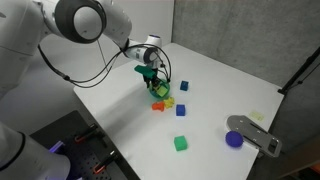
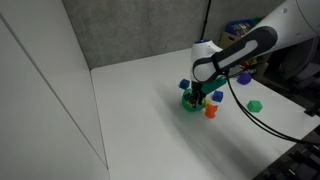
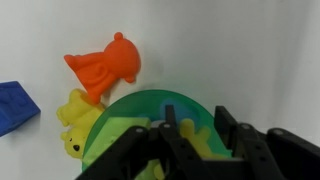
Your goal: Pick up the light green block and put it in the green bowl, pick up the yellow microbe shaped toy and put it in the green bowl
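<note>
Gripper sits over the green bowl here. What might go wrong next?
The yellow bear toy lies right beside the rim of the green bowl, with the orange toy close by: reaching for it, the fingers may shove the bowl or snag the orange toy. The gripper seems low over the bowl, so a sideways exit might tip it.

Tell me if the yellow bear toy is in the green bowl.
Out: in the wrist view the yellow bear toy lies on the table beside the green bowl.
</note>
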